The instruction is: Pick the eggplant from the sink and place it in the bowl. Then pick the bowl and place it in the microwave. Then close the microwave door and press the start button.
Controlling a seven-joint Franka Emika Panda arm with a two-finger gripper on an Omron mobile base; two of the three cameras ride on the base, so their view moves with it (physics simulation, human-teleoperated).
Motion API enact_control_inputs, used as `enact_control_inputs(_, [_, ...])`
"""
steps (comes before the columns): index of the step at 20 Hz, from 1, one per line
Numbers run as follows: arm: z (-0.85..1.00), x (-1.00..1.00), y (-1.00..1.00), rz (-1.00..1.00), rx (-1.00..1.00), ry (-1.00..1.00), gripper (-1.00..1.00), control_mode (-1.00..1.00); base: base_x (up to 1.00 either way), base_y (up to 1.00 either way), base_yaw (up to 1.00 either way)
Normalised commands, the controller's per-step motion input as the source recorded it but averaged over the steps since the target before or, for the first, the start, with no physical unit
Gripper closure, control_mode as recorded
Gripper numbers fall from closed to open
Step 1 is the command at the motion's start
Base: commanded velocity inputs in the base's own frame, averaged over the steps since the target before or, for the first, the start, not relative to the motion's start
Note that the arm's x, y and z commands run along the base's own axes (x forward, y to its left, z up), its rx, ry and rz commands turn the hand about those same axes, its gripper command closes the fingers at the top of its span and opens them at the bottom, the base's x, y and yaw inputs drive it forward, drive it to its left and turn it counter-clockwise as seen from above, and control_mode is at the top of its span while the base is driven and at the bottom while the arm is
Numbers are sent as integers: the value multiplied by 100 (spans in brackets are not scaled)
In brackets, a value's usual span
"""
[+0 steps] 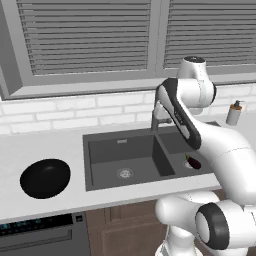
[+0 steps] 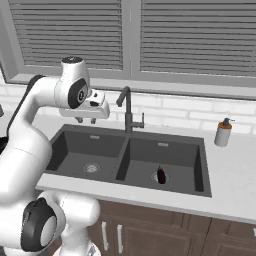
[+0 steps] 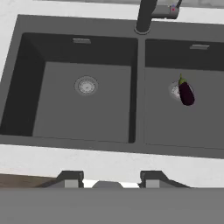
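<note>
Purple eggplant (image 3: 186,92) lies on the drain in the sink's (image 3: 26,30) basin ahead-right of the parted, empty gripper (image 3: 108,179), so picking hasn't begun: the hand must swing right and descend.

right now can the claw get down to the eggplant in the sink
Probably yes. The eggplant lies in the open on the right basin's drain, nothing over it, and the open claw hangs above the sink, left of the faucet.
</note>
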Motion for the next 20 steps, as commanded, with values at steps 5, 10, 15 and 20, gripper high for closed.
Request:
enact_control_inputs(5, [-31,0,-5,0,2,-2,-100,-100,0,0,0])
enact_control_inputs(10, [-73,0,-82,0,18,2,-100,-100,0,0,0])
enact_control_inputs(15, [-48,0,-100,0,23,2,-100,-100,0,0,0])
enact_control_inputs(20, [-23,7,-87,-1,8,6,-100,-100,0,0,0])
